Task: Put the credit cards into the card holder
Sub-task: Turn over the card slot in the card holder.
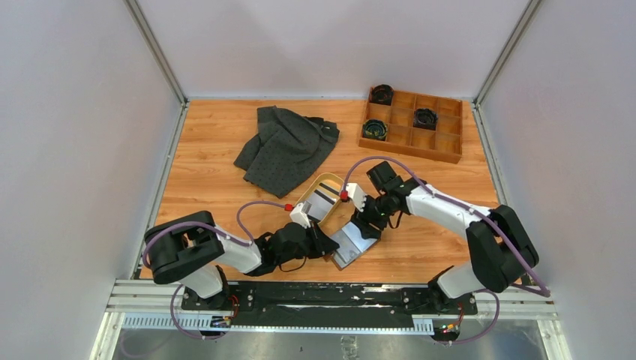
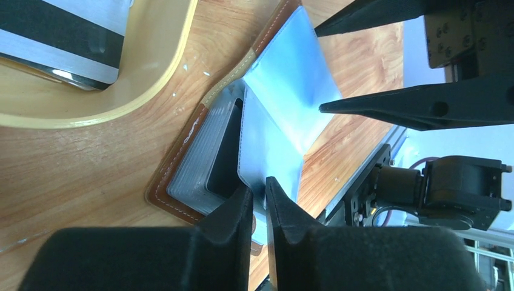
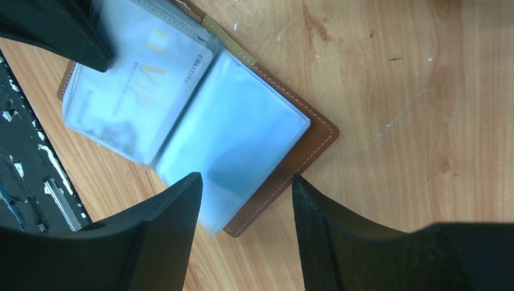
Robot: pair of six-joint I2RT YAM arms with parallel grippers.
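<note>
Task partway, by our reading. The holder [image 1: 351,246] lies open on the table [image 1: 202,180], close to the near edge, about the middle. We see one pale card [image 3: 142,79] with gold lettering already inside a clear sleeve on one page. A dark shape among the stacked sleeves in the left wrist view may be another; we cannot be sure. More cards [image 2: 60,42], striped black and grey, sit in the tray [image 2: 163,79], just behind the holder toward the far edge. Those are left to load. How many the tray holds is unclear.

Left gripper [image 2: 259,197]: fingers nearly pressed together, apparently nipping the edge of a sleeve page on the holder's near side. Right gripper [image 3: 245,182]: fingers spread wide, holding nothing, poised over the open, unfilled page and touching nothing that we can see.

Holder, as it looks: brown leather outside, pale stitching along the rim, a tan strip at the spine, a fan of glossy clear plastic sleeves inside. The sleeves stand up and curl rather than lie flat. We judge them limp and slippery; a page likely needs holding open before a card will slide in.
</note>
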